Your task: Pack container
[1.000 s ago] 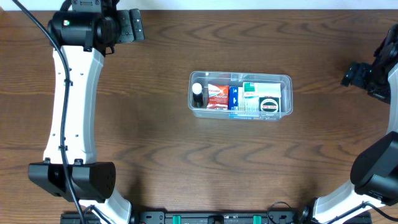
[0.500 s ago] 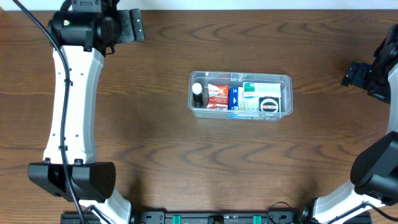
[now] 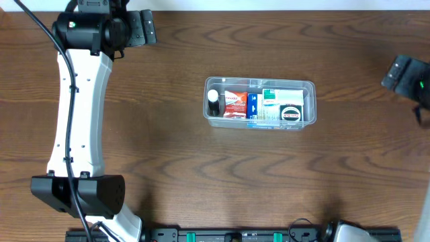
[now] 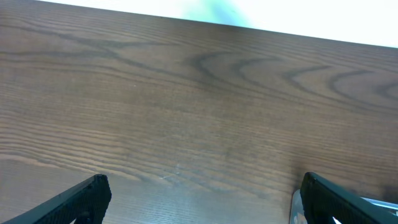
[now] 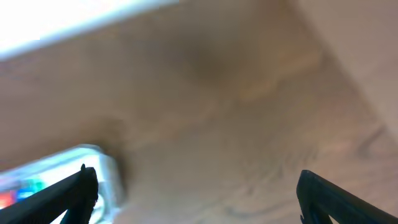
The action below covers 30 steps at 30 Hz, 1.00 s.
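The clear plastic container (image 3: 309, 86) sits mid-table, a little right of centre. Inside it are a small dark bottle with a white cap (image 3: 213, 101), a red box (image 3: 235, 104), a blue box (image 3: 252, 105) and green-and-white boxes (image 3: 285, 105). My left gripper (image 3: 149, 28) is at the far left back of the table, open and empty; in the left wrist view (image 4: 202, 199) only bare wood lies between its fingers. My right gripper (image 3: 402, 72) is at the far right edge, open and empty. The blurred right wrist view (image 5: 196, 193) shows the container's corner (image 5: 93, 163) at lower left.
The brown wooden table (image 3: 168, 154) carries only the container. The left arm's white links (image 3: 77, 114) run down the left side to its base (image 3: 77, 195). The table's far edge (image 4: 186, 15) meets a white surface.
My right arm has swung away to the right and lifted, now mostly out of the overhead view. The left arm and the container have not moved.
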Motion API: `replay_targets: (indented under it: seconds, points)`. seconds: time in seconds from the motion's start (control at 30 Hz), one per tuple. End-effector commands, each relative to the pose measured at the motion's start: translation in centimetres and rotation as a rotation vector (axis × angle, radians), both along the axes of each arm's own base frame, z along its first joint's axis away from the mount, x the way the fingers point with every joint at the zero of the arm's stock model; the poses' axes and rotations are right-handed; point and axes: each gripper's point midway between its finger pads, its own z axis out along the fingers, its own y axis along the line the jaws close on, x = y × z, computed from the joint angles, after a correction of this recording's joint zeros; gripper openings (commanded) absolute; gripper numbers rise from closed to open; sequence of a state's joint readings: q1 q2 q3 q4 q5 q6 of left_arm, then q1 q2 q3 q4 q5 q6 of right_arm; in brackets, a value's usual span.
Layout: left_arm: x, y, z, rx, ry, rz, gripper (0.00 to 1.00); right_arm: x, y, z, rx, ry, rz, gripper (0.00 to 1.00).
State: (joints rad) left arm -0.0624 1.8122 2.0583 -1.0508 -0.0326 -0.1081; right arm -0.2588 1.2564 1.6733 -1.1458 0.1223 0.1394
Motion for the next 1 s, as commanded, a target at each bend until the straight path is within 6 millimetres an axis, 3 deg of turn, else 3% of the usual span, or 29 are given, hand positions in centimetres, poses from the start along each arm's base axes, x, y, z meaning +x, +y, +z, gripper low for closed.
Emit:
replay_targets:
  seconds: [0.0,0.1,0.3,0.43,0.53,0.7,0.8,0.97]
  points:
    - [0.0,0.0,-0.3,-0.003,0.009,0.006,0.98,-3.4,2.3,4.2,-0.046,-0.135,0.055,0.99]
    - [0.0,0.0,-0.3,-0.003,0.009,0.006,0.98,-7.1,4.4,7.0,-0.089,-0.242,0.117,0.99]
    - [0.0,0.0,-0.3,-0.002,0.009,0.005,0.98,-14.4,7.5,9.4,-0.115,-0.390,0.249,0.99]
    - [0.0,0.0,-0.3,-0.002,0.009,0.005,0.98,-18.6,8.7,9.7,-0.100,-0.478,0.337,0.99]
    - [0.0,0.0,-0.3,-0.003,0.009,0.006,0.98,-20.6,9.1,8.8,-0.078,-0.523,0.383,0.99]
    - [0.0,0.0,-0.3,-0.002,0.009,0.005,0.98,-21.5,9.3,4.5,-0.055,-0.502,0.416,0.99]
    - [0.0,0.0,-0.3,-0.003,0.009,0.006,0.98,-20.3,9.5,2.1,-0.056,-0.512,0.415,0.99]
    - [0.0,0.0,-0.3,-0.003,0.009,0.006,0.98,-16.6,9.9,-1.4,-0.065,-0.580,0.392,0.99]
